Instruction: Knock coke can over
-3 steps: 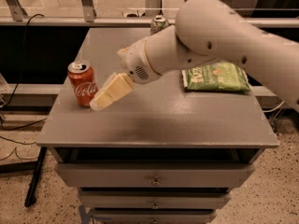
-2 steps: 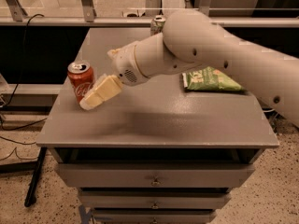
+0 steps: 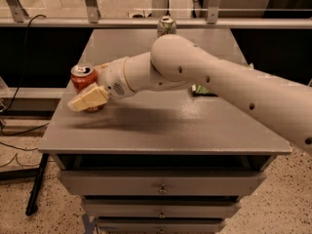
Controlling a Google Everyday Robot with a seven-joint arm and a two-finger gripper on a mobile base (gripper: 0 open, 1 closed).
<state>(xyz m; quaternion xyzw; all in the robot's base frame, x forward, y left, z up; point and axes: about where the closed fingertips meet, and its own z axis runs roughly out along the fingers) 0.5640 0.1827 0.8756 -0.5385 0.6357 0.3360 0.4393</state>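
Now our pincer (image 3: 87,97) sits low across the upright coke can (image 3: 82,79), which rises at its eleven o'clock on the table (image 3: 161,128); it is mostly open; whether it is closing, we cannot tell.

tool (image 3: 87,98) at coke can (image 3: 82,77) front | coke can upright, table (image 3: 195,126) left side | second can (image 3: 166,26) far edge

Smooth white rounded arm (image 3: 219,79), small dark holes; cream claw (image 3: 80,103) over table (image 3: 170,130) left side.
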